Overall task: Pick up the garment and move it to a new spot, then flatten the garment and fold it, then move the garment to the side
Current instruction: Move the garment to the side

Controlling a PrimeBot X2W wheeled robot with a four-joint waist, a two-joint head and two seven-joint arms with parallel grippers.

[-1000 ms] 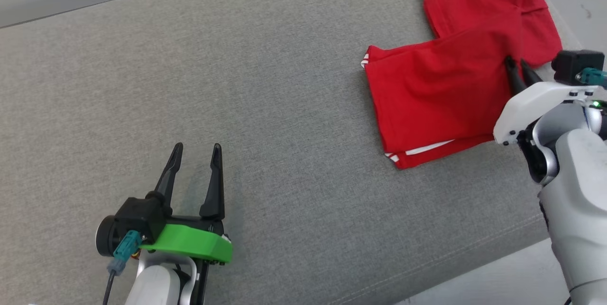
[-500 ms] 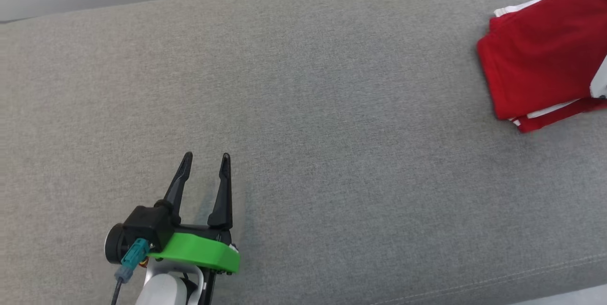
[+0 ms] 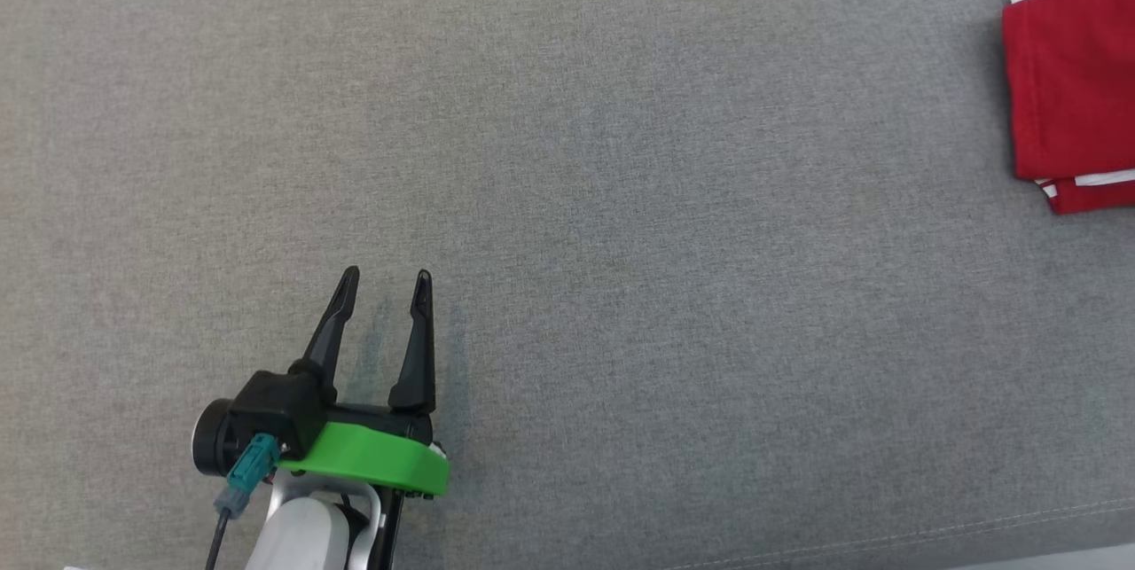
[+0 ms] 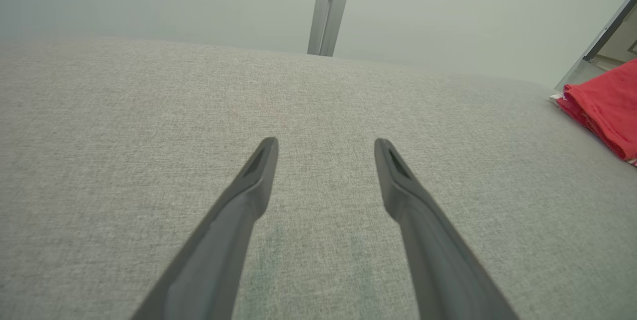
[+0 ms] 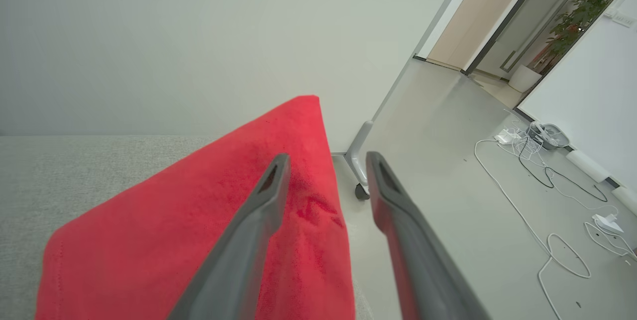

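The garment [image 3: 1077,82] is red with white trim and lies folded on the grey fabric surface [image 3: 621,198] at the far right of the head view. From the left wrist it appears as the garment [image 4: 604,106] at the right edge. My left gripper [image 3: 386,276] hovers open over bare fabric at the lower left, far from the garment; its fingers [image 4: 249,195] hold nothing. In the right wrist view my right gripper [image 5: 326,160] is open above the right edge of the garment [image 5: 199,220], with nothing between the fingers.
Past the surface's right edge is a pale floor with white cables [image 5: 542,170] and a frame foot on a caster [image 5: 361,160]. A pale wall [image 4: 199,1] stands behind the surface. Wide bare fabric lies between my left gripper and the garment.
The head camera has swung left, so the garment slid to the right edge and my right arm left the view. My right gripper, earlier shut on the garment, has opened. The left gripper shifted a little.
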